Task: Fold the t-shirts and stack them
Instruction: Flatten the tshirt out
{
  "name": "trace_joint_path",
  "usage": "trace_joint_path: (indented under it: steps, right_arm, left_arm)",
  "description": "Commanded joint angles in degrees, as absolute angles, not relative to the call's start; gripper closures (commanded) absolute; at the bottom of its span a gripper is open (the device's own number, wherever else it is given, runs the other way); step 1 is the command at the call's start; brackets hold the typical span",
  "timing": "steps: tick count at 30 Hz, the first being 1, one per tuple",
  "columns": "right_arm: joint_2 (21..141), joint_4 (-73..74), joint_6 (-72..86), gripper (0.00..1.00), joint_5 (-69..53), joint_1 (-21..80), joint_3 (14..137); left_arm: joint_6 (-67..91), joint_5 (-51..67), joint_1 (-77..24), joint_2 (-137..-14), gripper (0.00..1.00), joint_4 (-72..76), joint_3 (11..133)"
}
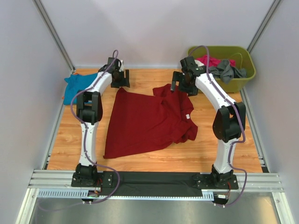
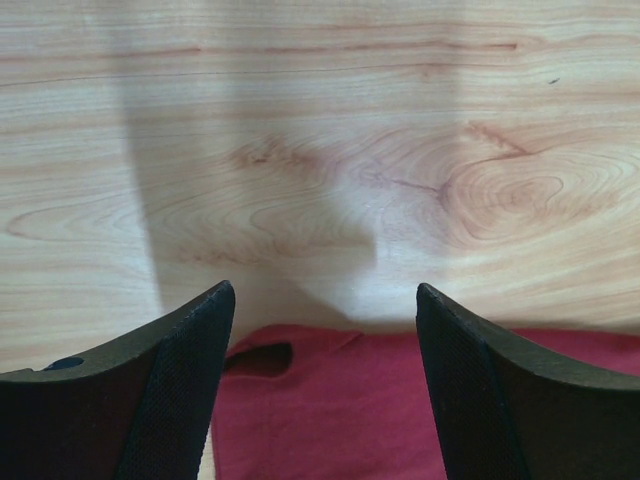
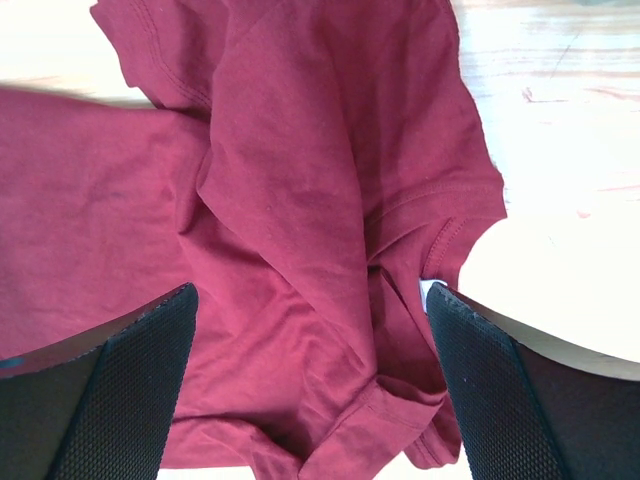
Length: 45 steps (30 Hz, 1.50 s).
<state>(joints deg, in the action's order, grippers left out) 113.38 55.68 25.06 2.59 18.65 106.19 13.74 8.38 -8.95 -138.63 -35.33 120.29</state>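
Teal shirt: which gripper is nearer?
Left. The left gripper hangs just right of the teal shirt, at the far edge of the red shirt; the right gripper is farther off, above its collar.

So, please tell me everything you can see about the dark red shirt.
The dark red shirt is soft cloth with short sleeves. It lies on the wooden table between the two arms, its left part spread fairly flat, its right part crumpled and folded over itself, with a small white label showing there. The left fingers hang open over its far left corner, the right fingers open over the crumpled part; neither pair holds it.
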Motion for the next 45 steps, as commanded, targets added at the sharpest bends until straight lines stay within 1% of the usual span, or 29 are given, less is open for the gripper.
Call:
trace_joint_path:
  steps: [1,5,9,11,13,15,16,18,19,21,23,24,25,26,29,31,33,34,36,37,43,45]
  right_arm:
    - [113.4,56.4,24.1,0.02,3.3,18.3,107.7]
    - [113.6,56.4,23.8,0.02,2.6,18.1,107.5]
    - [113.2,56.3,23.6,0.02,1.8,17.8,107.5]
    - [113.0,56.3,23.4,0.02,1.6,17.8,107.2]
    - [112.8,56.3,23.2,0.02,1.6,17.6,106.6]
    - [112.3,56.3,23.1,0.02,1.7,17.5,106.1]
    - [112.2,56.3,23.2,0.02,1.7,17.4,105.9]
    - [112.1,56.2,23.0,0.02,1.6,17.3,105.5]
    - [112.0,56.2,23.0,0.02,1.5,17.2,105.4]
    - [112.1,56.1,22.8,0.02,1.2,17.1,105.5]
    - [112.5,55.5,22.7,0.02,0.9,17.1,105.5]
    - [113.0,53.8,22.3,0.02,-0.3,17.1,105.4]
    - [113.5,52.7,22.0,0.02,-1.4,17.1,105.1]
    - [114.0,51.3,21.6,0.02,-1.0,17.1,104.9]
    - [118.2,48.2,20.8,0.03,-0.9,17.2,108.5]
    - [122.2,47.8,20.0,0.04,-1.1,17.2,113.8]
    - [126.2,47.7,19.8,0.07,-2.2,17.2,116.9]
    - [127.4,47.7,19.6,0.10,-2.7,17.2,119.9]
    - [130.6,47.6,19.6,0.13,-4.6,17.3,122.0]
    - [131.4,47.4,19.7,0.14,-4.7,17.3,123.1]
    - [134.9,47.5,18.2,0.15,-1.2,19.3,123.3]
    - [136.0,48.4,17.5,0.20,-0.2,20.2,123.1]
  left_arm:
    - [13.1,8.0,-8.7,-135.9,0.20,-33.9,119.6]
    - [13.1,9.1,-8.7,-132.3,0.20,-30.1,112.3]
    - [13.4,8.4,-8.7,-131.7,0.21,-30.1,111.5]
    - [13.9,8.0,-8.8,-131.7,0.23,-29.9,111.4]
    - [14.2,8.2,-8.7,-131.4,0.29,-29.3,110.9]
    - [14.9,8.3,-8.8,-131.0,0.31,-28.2,110.3]
    - [15.0,8.2,-8.7,-131.0,0.36,-28.0,109.9]
    - [15.2,7.7,-8.7,-131.4,0.41,-27.5,109.9]
    - [15.3,7.5,-8.8,-131.5,0.51,-27.5,110.0]
    - [15.5,6.3,-8.7,-131.9,0.62,-27.2,110.5]
    - [15.6,5.5,-8.7,-131.9,0.77,-27.0,110.8]
    - [15.6,4.6,-8.8,-131.7,0.83,-26.7,111.0]
    - [15.7,4.0,-8.7,-131.6,0.95,-26.5,111.1]
    - [15.6,3.6,-8.8,-131.3,1.00,-26.2,111.1]
    - [15.9,1.9,-8.7,-129.6,1.00,-26.0,110.9]
    - [16.3,0.1,-8.7,-127.5,1.00,-27.1,110.0]
    - [16.9,-4.0,-8.7,-124.1,1.00,-28.3,108.4]
    - [17.0,-4.8,-8.6,-122.8,1.00,-28.3,105.8]
    - [16.9,-5.5,-8.5,-118.8,1.00,-28.4,101.5]
    - [16.9,-6.0,-8.5,-117.4,1.00,-28.5,99.9]
    - [18.5,-6.2,-8.4,-110.6,1.00,-32.0,90.6]
    - [19.1,-6.3,-8.3,-108.1,1.00,-31.6,86.4]
